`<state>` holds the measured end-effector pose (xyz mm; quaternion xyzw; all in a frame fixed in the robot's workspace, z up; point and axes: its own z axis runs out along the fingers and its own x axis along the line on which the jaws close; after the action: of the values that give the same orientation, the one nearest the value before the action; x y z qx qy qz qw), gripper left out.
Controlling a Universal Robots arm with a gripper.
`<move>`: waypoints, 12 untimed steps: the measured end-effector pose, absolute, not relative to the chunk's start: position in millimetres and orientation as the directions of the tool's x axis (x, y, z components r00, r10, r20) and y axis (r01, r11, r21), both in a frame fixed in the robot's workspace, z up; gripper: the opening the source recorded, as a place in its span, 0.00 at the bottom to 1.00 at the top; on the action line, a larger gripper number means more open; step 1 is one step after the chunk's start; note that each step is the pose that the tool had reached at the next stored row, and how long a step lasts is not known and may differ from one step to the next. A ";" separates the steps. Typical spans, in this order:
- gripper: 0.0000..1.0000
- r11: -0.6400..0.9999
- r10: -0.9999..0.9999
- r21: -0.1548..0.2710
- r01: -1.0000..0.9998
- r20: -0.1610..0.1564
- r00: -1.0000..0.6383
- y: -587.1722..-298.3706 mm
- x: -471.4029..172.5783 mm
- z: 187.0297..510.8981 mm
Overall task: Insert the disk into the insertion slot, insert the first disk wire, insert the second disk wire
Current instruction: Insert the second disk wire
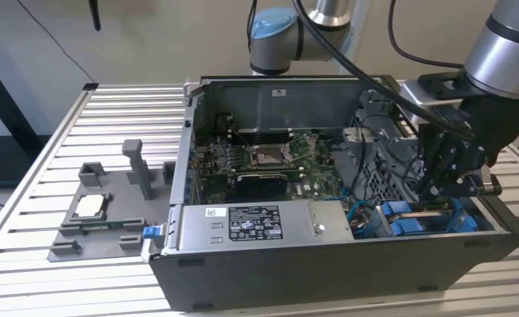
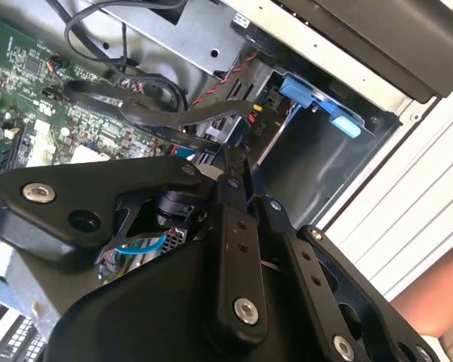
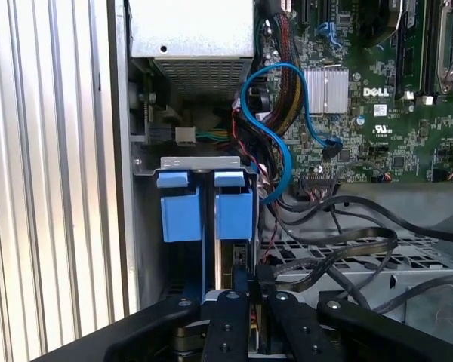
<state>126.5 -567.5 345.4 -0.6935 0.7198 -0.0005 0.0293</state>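
Gripper, nearly closed, is being held w/ arm inside PC case just above blue-tabbed insertion slot.

disk: sitting edge-up inside the bay, its thin dark edge showing between blue carrier parts in the first wrist view; label side hidden.
carrier: bright blue plastic, two square tabs standing side by side at the bay's mouth.
slot: lying in the case's corner at the exterior view's right, dark grey perforated metal, blue tabs showing.
wires: dark cables lying loose across the perforated metal beside the slot; whether plugged, cannot tell.
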 end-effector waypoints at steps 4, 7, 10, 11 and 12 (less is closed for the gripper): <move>0.16 0.039 -0.998 -0.038 -0.999 -0.041 -0.037 -567.6 127.8 345.0; 0.16 0.040 -0.998 -0.034 -0.999 -0.041 -0.038 -567.7 128.1 344.1; 0.16 0.042 -0.998 -0.030 -0.999 -0.041 -0.041 -567.7 128.2 343.2; 0.16 0.043 -0.998 -0.029 -0.999 -0.041 -0.041 -567.7 128.3 343.0; 0.16 0.043 -0.998 -0.029 -0.999 -0.041 -0.042 -567.7 128.5 342.8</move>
<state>128.5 -567.7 342.8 -0.6917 0.7218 0.0036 0.0247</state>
